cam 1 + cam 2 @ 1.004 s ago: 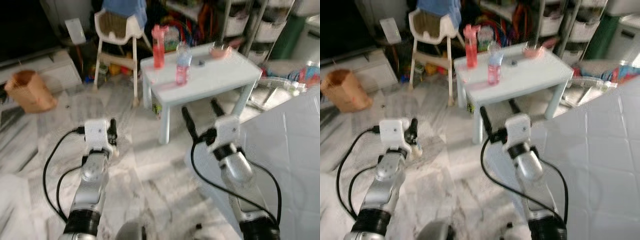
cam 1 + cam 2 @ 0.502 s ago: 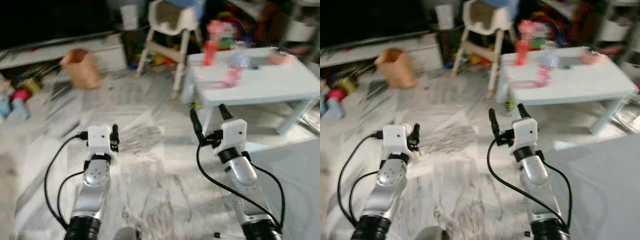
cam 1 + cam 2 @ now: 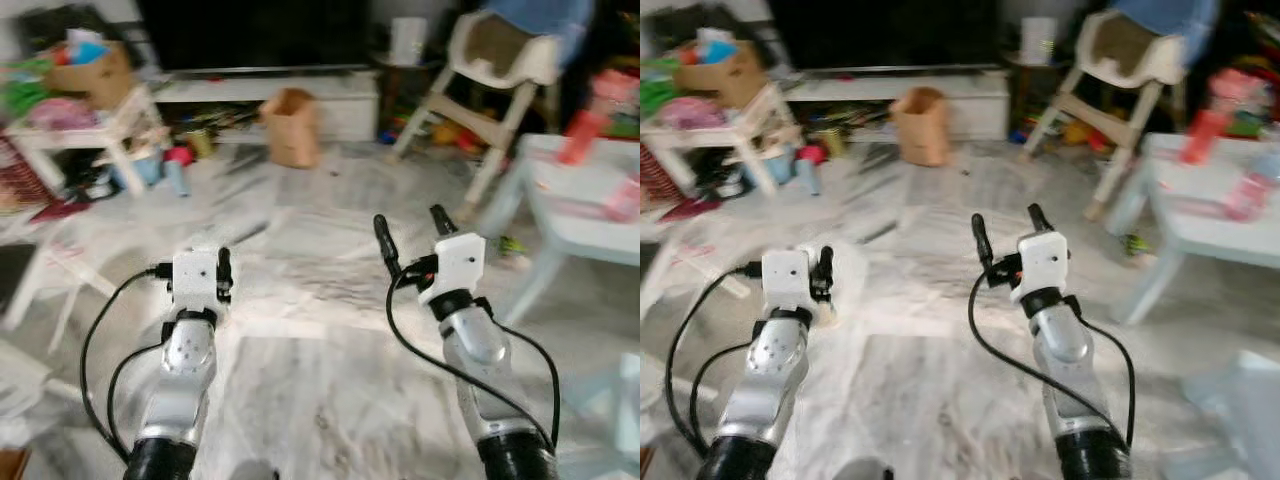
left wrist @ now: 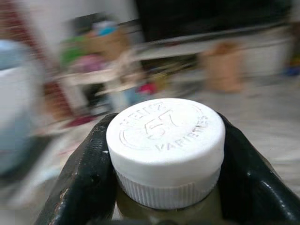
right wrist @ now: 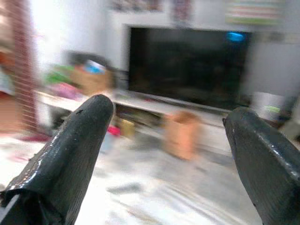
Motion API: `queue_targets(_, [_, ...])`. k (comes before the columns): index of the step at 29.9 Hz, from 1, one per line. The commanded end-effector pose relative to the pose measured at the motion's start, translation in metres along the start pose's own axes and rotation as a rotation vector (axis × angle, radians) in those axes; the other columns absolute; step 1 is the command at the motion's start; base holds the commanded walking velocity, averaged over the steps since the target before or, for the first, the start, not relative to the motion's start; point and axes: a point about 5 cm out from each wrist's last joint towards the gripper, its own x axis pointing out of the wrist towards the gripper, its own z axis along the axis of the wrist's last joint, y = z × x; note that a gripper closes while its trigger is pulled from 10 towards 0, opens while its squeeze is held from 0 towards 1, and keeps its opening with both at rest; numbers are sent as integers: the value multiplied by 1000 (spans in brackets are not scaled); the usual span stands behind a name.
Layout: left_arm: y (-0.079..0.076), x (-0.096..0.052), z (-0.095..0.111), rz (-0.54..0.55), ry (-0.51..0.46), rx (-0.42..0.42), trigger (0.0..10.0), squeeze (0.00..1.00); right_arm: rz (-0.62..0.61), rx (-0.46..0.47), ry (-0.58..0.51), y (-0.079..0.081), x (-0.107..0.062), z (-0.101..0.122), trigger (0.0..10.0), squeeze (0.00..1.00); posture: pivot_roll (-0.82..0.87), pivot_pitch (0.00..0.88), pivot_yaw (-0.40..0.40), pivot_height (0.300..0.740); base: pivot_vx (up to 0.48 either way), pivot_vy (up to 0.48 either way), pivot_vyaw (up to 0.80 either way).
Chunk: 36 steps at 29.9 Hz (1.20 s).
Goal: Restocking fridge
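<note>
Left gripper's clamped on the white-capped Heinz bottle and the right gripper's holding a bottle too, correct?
Not quite. The left gripper is indeed shut on the white-capped bottle, as the left wrist view shows. But the right gripper holds nothing: the right wrist view shows its fingers spread apart, with the blurred room between them.
</note>
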Motion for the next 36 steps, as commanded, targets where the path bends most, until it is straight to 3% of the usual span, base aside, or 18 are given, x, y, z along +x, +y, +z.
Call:
queue_targets(1, [-5, 1, 11, -1, -45, -2, 10000, 0, -14, -24, 3, -8, -2, 0, 10000, 0, 31, 24, 71, 740, 0, 480, 769])
queue_targets(10, [-4, -1, 8, 26, -34, 9, 10000, 0, -6, -20, 17, -6, -5, -3, 10000, 0, 32, 21, 68, 740, 0, 461, 765])
queue_targets(19, [-4, -5, 5, 51, -24, 28, 10000, 0, -4, -3, 48, -5, -9, -12, 10000, 0, 45, 12, 56, 740, 0, 0, 760])
queue_targets(29, [10, -2, 14, 142, -72, 47, 10000, 0, 29, 1, 41, -3, -5, -11, 10000, 0, 50, 9, 46, 740, 0, 0, 744])
queue_targets(36, [14, 4, 38, 154, -161, 6, 10000, 0, 22, 15, 38, -3, -4, -11, 10000, 0, 53, 11, 44, 740, 0, 0, 175])
